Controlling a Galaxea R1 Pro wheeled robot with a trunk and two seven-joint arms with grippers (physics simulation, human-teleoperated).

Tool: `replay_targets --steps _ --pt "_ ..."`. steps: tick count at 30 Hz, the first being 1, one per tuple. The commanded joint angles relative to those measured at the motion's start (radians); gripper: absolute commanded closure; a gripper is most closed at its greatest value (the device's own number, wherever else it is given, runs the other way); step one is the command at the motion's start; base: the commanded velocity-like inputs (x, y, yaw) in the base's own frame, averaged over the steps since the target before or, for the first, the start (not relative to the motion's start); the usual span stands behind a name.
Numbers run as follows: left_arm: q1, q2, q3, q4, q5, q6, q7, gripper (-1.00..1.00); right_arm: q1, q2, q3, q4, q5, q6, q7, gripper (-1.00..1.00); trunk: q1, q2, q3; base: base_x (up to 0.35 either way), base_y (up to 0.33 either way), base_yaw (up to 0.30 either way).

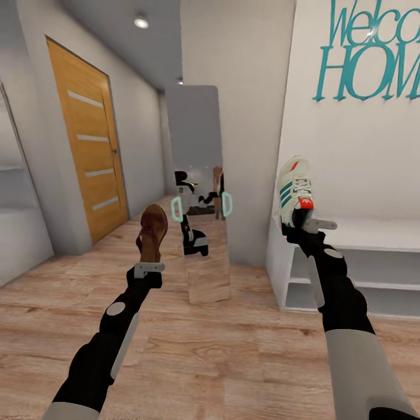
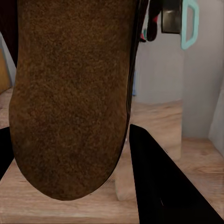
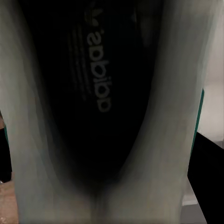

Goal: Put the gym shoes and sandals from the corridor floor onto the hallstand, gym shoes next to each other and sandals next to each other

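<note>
My left gripper (image 1: 149, 263) is shut on the heel of a dark brown sandal (image 1: 152, 232), which stands toe-up above the corridor floor (image 1: 221, 356). Close up in the left wrist view, the sandal (image 2: 70, 93) shows its brown sole beside one black finger (image 2: 163, 186). My right gripper (image 1: 303, 224) is shut on a white gym shoe (image 1: 295, 189) with green stripes, held toe-up in front of the hallstand's left end (image 1: 280, 256). The right wrist view looks into the gym shoe's (image 3: 107, 116) dark inside.
A tall mirror (image 1: 198, 192) leans against the wall ahead and reflects the robot. An orange door (image 1: 87, 146) is on the left wall. The white wall on the right carries teal lettering (image 1: 373, 52) above the hallstand.
</note>
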Motion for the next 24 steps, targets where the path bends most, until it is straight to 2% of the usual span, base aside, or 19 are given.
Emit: replay_targets --steps 1,24 --pt "-0.001 0.0 -0.001 -0.001 -0.005 0.006 -0.001 1.0 -0.001 0.001 -0.001 -0.002 0.001 0.006 0.0 1.0 0.0 -0.001 0.0 0.0 0.0 0.244" --pt "-0.001 0.001 0.004 -0.001 0.001 0.006 -0.001 1.0 -0.001 0.001 -0.001 -0.002 0.0 0.006 0.0 1.0 0.0 -0.001 0.007 0.0 0.0 0.279"
